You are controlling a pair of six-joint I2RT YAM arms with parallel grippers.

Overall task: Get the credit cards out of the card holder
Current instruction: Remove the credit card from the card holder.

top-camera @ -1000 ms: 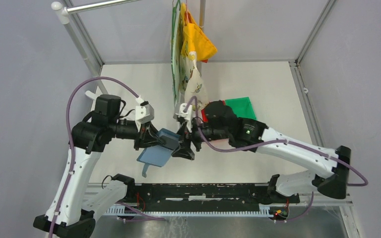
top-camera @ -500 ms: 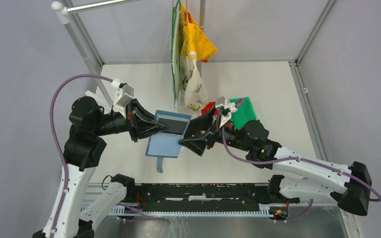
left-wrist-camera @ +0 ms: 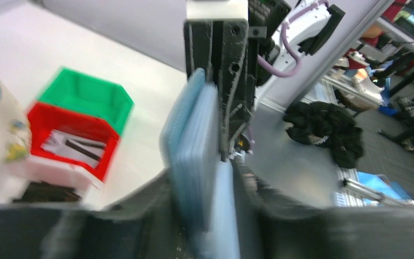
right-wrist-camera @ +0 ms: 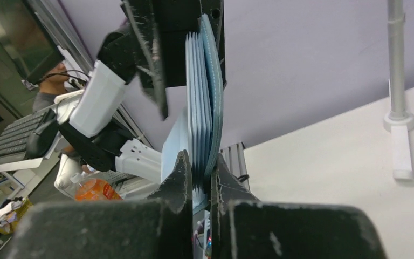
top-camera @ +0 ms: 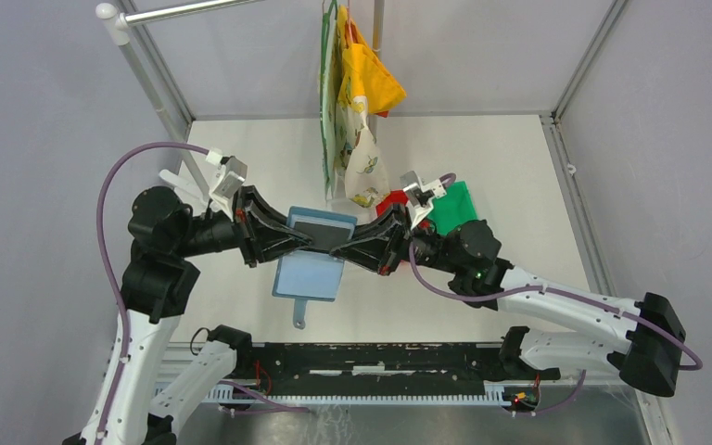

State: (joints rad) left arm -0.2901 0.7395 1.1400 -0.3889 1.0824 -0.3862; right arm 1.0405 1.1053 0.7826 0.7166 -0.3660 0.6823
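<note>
The teal-blue card holder (top-camera: 309, 269) hangs open above the table between both arms, its small tab (top-camera: 298, 317) pointing down. A dark credit card (top-camera: 323, 235) shows in its upper flap. My left gripper (top-camera: 289, 243) comes in from the left and is opening around the card holder (left-wrist-camera: 197, 162), which stands edge-on between its blurred fingers. My right gripper (top-camera: 350, 247) comes in from the right, its jaws pinched on the layered right edge of the card holder (right-wrist-camera: 200, 97). The right gripper (right-wrist-camera: 198, 164) shows only blue layers between its fingers; no separate card is visible there.
A red bin (top-camera: 389, 199) and a green bin (top-camera: 452, 206) stand behind the right gripper, seen also as red bin (left-wrist-camera: 73, 143) and green bin (left-wrist-camera: 86, 97). Yellow and patterned cloth bags (top-camera: 357, 102) hang from the back rail. A metal post (top-camera: 153, 88) rises at the left.
The left arm lifted the card holder and turned it flatter toward the camera. The right gripper rose with its jaws open, then closed on the holder's right edge.
</note>
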